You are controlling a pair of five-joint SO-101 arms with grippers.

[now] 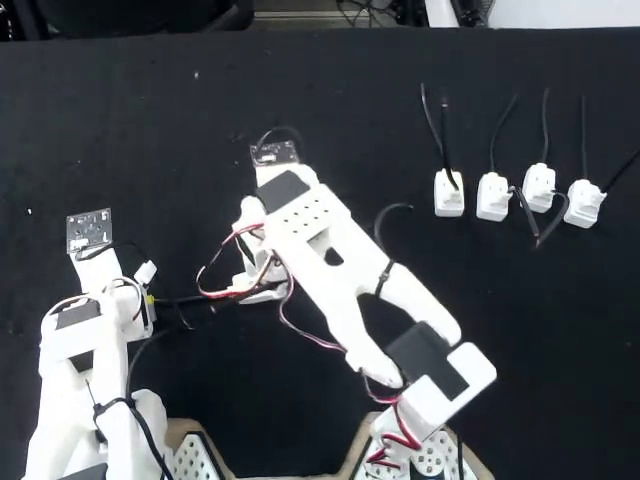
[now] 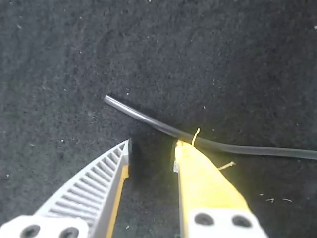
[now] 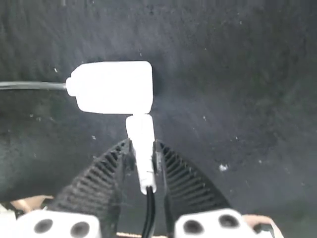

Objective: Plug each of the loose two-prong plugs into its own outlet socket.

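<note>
On the near left of the desk [image 1: 150, 120], my left claw [image 2: 152, 148] sits open, tips just beside a black cable [image 2: 163, 128]. Farther in, my right claw [image 3: 142, 148] grips a white plug [image 3: 140, 130], whose front end touches a white socket [image 3: 113, 87]. At the far right I see four white outlet blocks [image 1: 493, 196] in a row.

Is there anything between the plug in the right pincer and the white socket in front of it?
Nothing visible: the plug, held in the right pincer, touches the socket with its tip.
</note>
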